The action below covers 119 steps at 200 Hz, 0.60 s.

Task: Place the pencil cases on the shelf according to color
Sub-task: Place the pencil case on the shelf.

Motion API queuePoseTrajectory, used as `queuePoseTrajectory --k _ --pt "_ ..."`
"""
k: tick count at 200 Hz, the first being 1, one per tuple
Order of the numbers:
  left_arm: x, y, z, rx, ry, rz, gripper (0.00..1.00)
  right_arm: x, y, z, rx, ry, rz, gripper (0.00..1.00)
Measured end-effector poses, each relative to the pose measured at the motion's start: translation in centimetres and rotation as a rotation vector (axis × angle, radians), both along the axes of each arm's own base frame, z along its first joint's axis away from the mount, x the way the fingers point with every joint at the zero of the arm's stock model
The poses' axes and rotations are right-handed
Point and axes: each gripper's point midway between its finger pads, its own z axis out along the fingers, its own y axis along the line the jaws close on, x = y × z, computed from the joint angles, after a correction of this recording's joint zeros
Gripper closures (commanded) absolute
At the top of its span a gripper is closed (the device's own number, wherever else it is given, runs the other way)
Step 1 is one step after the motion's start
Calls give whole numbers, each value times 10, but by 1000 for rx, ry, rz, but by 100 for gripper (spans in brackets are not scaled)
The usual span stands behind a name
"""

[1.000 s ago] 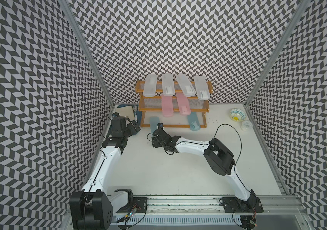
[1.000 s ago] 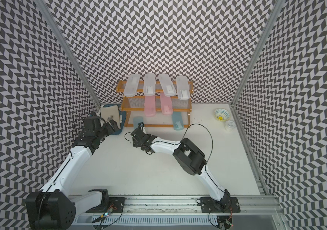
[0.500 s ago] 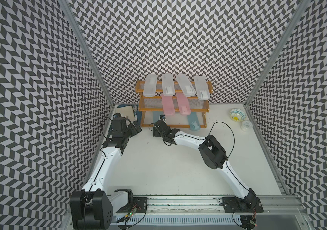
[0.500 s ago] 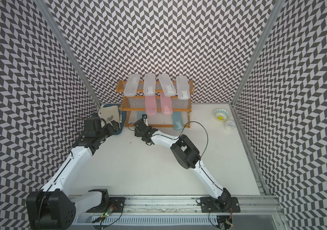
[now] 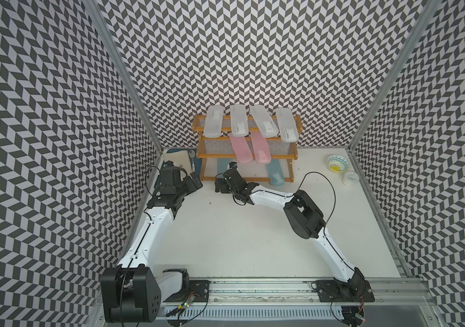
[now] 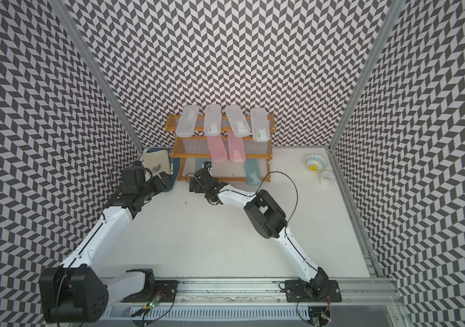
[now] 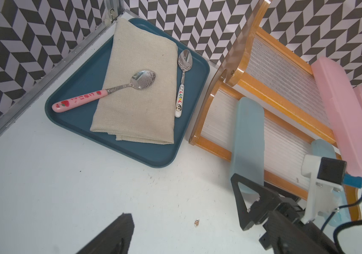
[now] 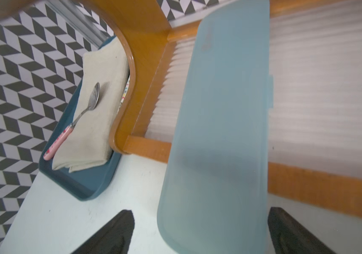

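**Right gripper spread around the left teal case on the bottom tier; left gripper wide and empty**

1. Shelf (image 5: 282, 155): stands at the back wall, three stepped tiers.
2. Top tier: four frosted white cases (image 5: 213, 122) (image 5: 239, 121) (image 5: 264, 121) (image 5: 286, 125) lie side by side, near ends overhanging the front rail.
3. Middle tier: two pink cases (image 5: 240, 148) (image 5: 260, 148) lie just beside each other near the centre.
4. Bottom tier: right teal case (image 5: 275, 174) lies toward the right end. Left teal case (image 7: 248, 140) lies toward the left end, its near end projecting past the front rail above the table (image 5: 239, 240).
5. Right gripper (image 8: 200, 233): jaws wide, one on each side of the left teal case's near end. One fingertip stands clear of it; the other is just beside its edge, and contact there cannot be judged. Not clamped.
6. Left gripper (image 5: 195, 183): jaws spread wide, nothing between them, above the table near the shelf's left end.
7. Dark blue tray (image 7: 149, 156): just beside the shelf's left end, carrying a folded cloth (image 7: 140, 88) and two spoons (image 7: 78, 101) (image 7: 181, 96).
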Motion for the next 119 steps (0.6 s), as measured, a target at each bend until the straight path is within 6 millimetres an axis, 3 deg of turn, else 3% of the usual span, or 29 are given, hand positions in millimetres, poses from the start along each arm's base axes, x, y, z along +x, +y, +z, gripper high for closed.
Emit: queuePoseTrajectory --k 27,72,97,119 --pt "2 -3 -3 4 7 -22 0 -29 -4 13 20 8 37 1" --pt "4 -10 -1 13 -15 -81 0 -78 -13 75 111 -62 116 0" --pt "-4 -12 3 34 -66 -102 0 -100 -46 90 88 -125 119 1" --pt "-15 -16 15 51 -164 -135 1 -115 -96 87 -14 -192 64 1"
